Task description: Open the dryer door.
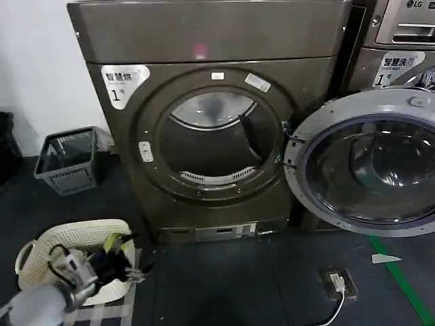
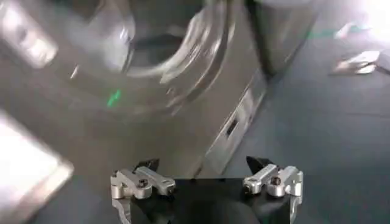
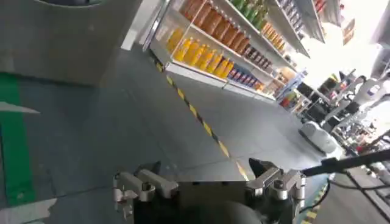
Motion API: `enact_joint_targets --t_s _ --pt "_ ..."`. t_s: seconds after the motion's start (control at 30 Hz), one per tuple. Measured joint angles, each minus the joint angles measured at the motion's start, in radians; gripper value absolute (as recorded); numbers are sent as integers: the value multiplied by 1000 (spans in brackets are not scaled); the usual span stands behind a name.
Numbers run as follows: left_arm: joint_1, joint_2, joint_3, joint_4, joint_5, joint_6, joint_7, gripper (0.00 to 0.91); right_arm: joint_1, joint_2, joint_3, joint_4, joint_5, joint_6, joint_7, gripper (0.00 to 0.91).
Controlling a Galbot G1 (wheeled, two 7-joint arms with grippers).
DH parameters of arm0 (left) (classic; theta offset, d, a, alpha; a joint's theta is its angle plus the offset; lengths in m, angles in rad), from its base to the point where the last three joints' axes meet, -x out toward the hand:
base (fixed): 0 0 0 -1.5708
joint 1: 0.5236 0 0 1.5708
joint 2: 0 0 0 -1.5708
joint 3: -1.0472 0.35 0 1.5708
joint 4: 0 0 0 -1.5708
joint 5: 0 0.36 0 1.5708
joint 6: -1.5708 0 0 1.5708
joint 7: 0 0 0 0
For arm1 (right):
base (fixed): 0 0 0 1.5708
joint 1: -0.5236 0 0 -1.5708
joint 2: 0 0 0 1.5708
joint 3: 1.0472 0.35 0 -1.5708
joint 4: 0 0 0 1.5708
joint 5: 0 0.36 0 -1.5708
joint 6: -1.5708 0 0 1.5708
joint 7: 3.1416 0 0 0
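Observation:
The bronze-grey dryer [image 1: 204, 41] carries a white "1" sticker, and its round drum opening [image 1: 214, 146] is uncovered. The dryer door [image 1: 370, 170] stands swung wide to the right on its hinge, grey inner face and dark glass turned towards me. My left gripper [image 1: 132, 268] hangs low at the front left, apart from the machine. In the left wrist view that gripper [image 2: 203, 164] is open and empty, with the dryer's front [image 2: 183, 91] blurred beyond it. In the right wrist view the right gripper [image 3: 204, 166] is open over bare floor, holding nothing.
A dark crate [image 1: 68, 159] sits left of the dryer and a white laundry basket [image 1: 75, 241] lies under my left arm. The LG machine [image 1: 401, 41] stands behind the open door. A floor socket [image 1: 338, 280] and green tape [image 1: 404, 282] lie front right. Store shelves [image 3: 213, 36] stand far off.

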Motion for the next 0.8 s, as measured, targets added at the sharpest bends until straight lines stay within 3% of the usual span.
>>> enact_joint_targets --t_s 0.47,0.6,0.8 --pt "41 5 -188 133 -421 433 -99 907 16 13 -23 -8 -1 1 -6 907" --pt "56 8 -237 158 -500 504 -102 907 16 13 -23 -1 0 -1 -6 907" --pt "58 25 -296 209 -640 504 -122 907 15 18 -26 1 1 -1 -7 907"
